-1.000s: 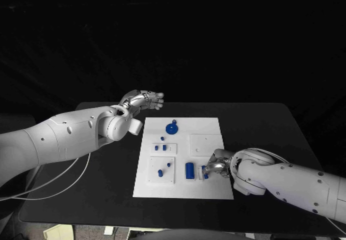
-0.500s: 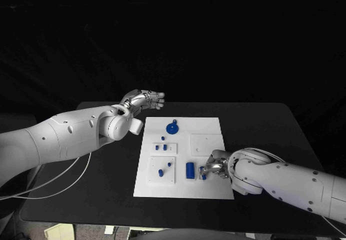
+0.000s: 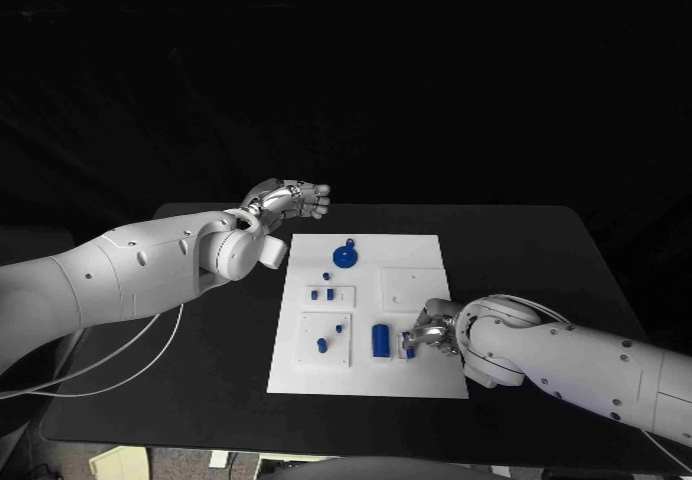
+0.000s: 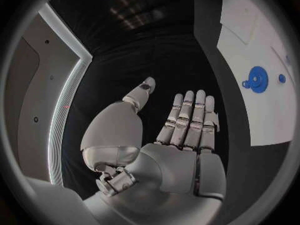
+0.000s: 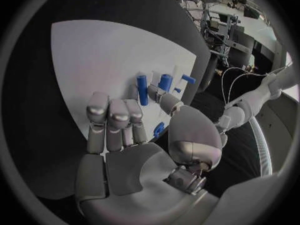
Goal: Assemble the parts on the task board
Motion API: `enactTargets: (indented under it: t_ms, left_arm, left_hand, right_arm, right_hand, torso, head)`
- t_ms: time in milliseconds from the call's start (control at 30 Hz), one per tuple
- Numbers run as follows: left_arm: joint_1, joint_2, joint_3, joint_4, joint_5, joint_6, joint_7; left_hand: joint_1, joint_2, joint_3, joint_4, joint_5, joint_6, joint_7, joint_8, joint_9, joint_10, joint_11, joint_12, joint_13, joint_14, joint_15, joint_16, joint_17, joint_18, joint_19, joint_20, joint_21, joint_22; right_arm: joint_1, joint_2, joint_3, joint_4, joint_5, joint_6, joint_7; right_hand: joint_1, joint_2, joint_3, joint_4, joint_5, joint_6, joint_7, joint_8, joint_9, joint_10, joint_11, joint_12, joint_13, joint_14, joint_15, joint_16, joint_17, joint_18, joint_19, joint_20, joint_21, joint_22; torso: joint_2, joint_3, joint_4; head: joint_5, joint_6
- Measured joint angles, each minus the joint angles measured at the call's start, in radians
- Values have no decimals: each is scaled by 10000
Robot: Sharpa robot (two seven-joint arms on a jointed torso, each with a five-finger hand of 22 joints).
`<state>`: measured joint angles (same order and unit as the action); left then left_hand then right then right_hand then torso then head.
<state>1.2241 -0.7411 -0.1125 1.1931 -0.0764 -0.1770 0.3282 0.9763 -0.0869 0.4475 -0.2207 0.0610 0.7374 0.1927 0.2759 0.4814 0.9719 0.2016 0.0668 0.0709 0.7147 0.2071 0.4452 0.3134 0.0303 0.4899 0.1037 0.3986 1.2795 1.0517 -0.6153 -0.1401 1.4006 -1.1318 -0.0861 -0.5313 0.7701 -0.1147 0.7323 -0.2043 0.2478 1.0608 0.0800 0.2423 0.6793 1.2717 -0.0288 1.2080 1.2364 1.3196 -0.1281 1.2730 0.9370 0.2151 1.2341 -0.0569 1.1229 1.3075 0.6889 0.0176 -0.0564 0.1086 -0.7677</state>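
The white task board (image 3: 411, 255) lies mid-table. On it are a round blue disc (image 3: 346, 258), small blue pegs (image 3: 322, 295) on a raised plate, and further pegs (image 3: 320, 345) on a square plate. A blue cylinder (image 3: 381, 340) stands near the front. My right hand (image 3: 433, 335) rests low over the board's front right, just right of that cylinder. Its fingers are curled, and a small blue part (image 5: 159, 129) sits pinched between thumb and finger. My left hand (image 3: 291, 200) hovers off the board's far left corner, fingers straight and apart, holding nothing. The left wrist view shows the disc (image 4: 256, 79).
A raised white square plate (image 3: 410, 288) sits on the board's right half. Bare black table (image 3: 519, 250) lies on both sides of the board. A white cable (image 3: 116, 360) hangs under my left arm.
My right hand has shifted very slightly over the board's front right. The left arm and the parts on the board have not moved.
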Motion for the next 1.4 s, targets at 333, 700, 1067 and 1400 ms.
enactTargets:
  t_ms: [333,700,1067,1400]
  left_arm:
    - [0,2,0,-1,0,0,-4]
    - [0,5,0,-2,0,0,-7]
    - [0,1,-1,-3,0,-1,-11]
    - [0,-1,-1,-7,0,-1,-14]
  left_hand:
    - [0,0,0,0,0,0,0,0,0,0,0,0,0,0,0,0,7,1,0,0,-40,8]
    - [0,0,0,0,0,0,0,0,1,0,0,0,0,0,0,0,6,-1,0,0,-39,16]
    - [0,0,0,0,0,0,0,0,-9,0,0,0,0,0,0,0,5,0,0,0,-40,15]
    - [0,0,0,0,0,0,0,0,-8,0,0,0,0,0,0,-38,13,0,0,0,-39,20]
  right_arm:
    - [-2,33,-17,53,-10,34,36]
    - [-8,34,-25,106,-34,1,67]
    - [-9,3,-25,128,-67,-29,137]
    - [-8,-80,-25,227,-116,-79,222]
  right_hand:
    - [2,1,-93,16,0,12,-15,-30,-13,-18,-13,-38,-4,-1,-1,0,0,8,0,0,0,0]
    - [-37,40,-164,32,-87,12,-17,-44,-13,-34,2,-38,-4,-1,-1,0,1,9,-1,1,0,-1]
    - [-448,-1141,-88,1099,-1900,13,-19,-45,-14,-71,-32,-87,-73,-2,-1,-38,-8,9,43,-113,-107,-1]
    - [-812,-1526,-381,1466,-1935,24,-34,-45,7,-140,-34,-156,-97,-20,-20,-38,-8,4,55,-130,-107,-1]
  torso:
    - [-2,0,-1]
    - [-2,-3,-1]
    - [-3,-5,-1]
    - [-3,1,-5]
  head:
    - [14,-11]
    - [24,-15]
    - [32,-8]
    - [42,-18]
